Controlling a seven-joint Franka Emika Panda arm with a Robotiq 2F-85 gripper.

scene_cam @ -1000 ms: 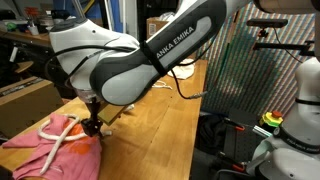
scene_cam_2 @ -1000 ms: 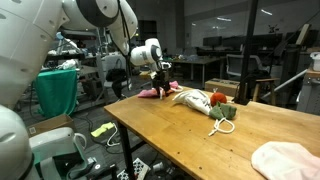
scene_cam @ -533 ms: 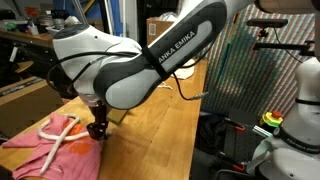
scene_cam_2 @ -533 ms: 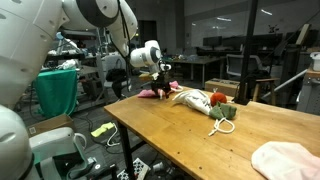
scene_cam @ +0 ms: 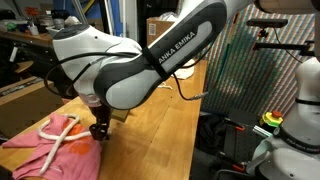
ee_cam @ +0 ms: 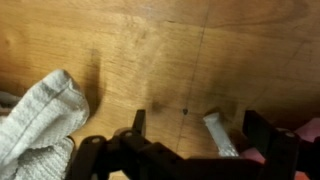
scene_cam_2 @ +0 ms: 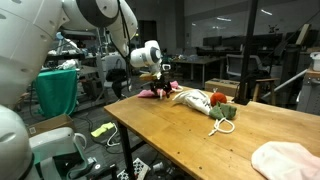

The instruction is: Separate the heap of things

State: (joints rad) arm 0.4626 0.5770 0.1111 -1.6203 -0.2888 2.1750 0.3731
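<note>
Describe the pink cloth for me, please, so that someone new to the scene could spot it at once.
Find the wooden table, then the end where the robot's gripper hangs. The pink cloth lies just beside it. Its strong pink, orange marks and a white rope across it set it apart from the cream cloth farther along.

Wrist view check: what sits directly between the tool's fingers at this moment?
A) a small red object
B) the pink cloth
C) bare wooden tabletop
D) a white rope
B: in the wrist view the tool stands open with the end of a white rope between its fingers; the grey-white cloth lies off to one side.
</note>
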